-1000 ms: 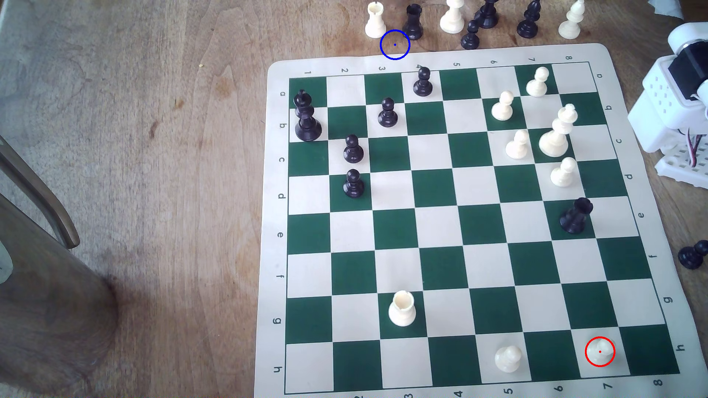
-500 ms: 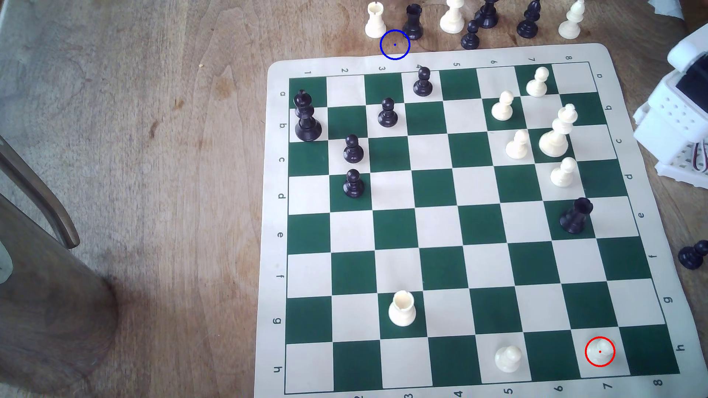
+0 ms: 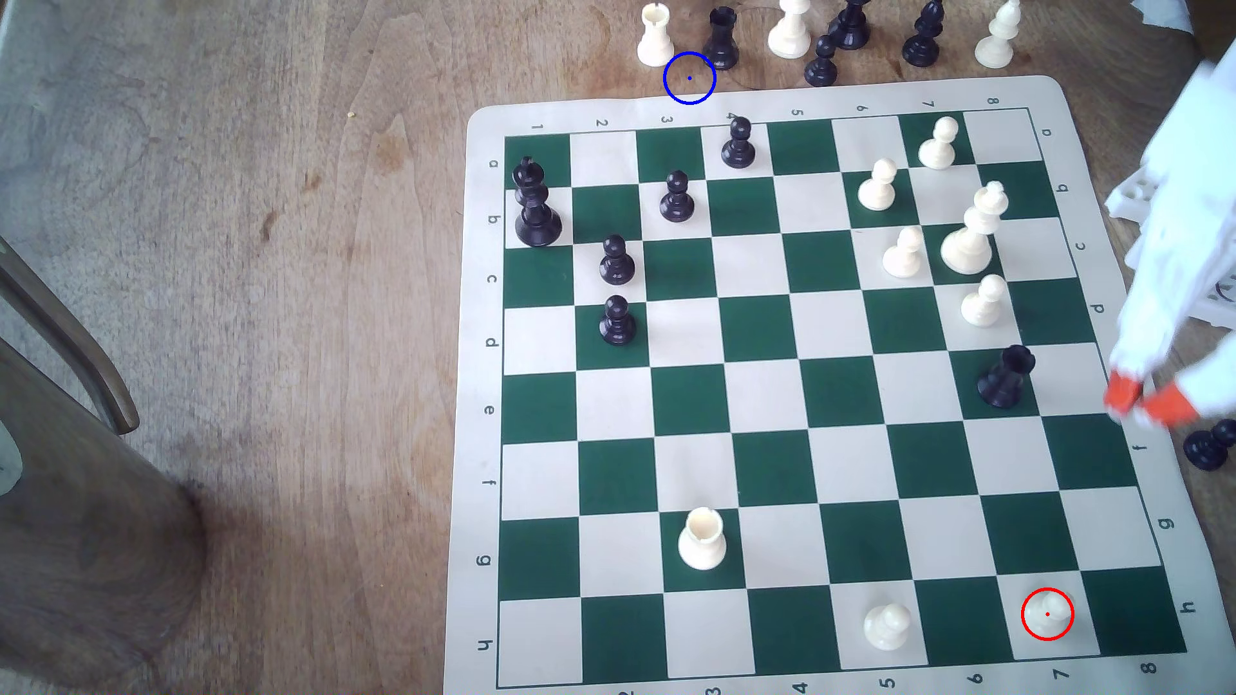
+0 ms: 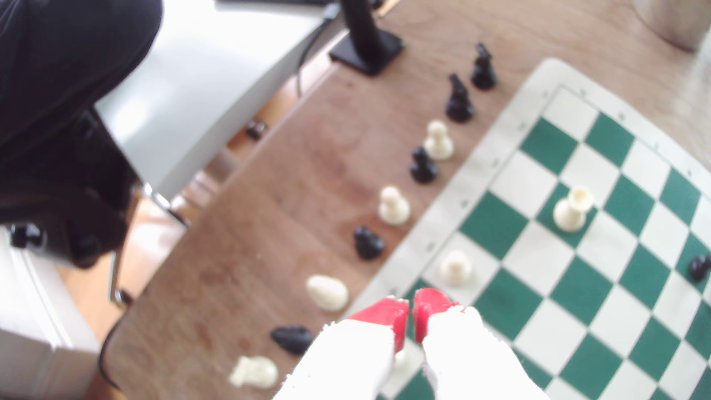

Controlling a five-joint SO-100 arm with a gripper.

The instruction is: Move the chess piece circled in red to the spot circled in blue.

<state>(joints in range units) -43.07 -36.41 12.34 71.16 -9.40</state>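
Orange-tipped and blurred, the gripper (image 3: 1145, 403) is hanging over the board's (image 3: 812, 93) edge at the exterior view's right, near the letter f and well apart from the ringed pawn (image 3: 1047, 613); its tips are sitting nearly pressed together with only a thin slit between them in the wrist view (image 4: 412, 307), and they are pinching nothing; a black rook (image 3: 1005, 377) is standing on the board just beside the gripper, and a black pawn (image 3: 1209, 446) is sitting off the board on the gripper's other side; the ringed pawn is standing upright on a cream square in the board's row h, inside the red ring, with another cream pawn (image 3: 887, 627) sharing that row; the blue ring (image 3: 689, 78) is marking bare wood just off the board's far edge, between a cream rook (image 3: 655, 37) and a second black rook (image 3: 722, 40), and nothing is sitting inside it.
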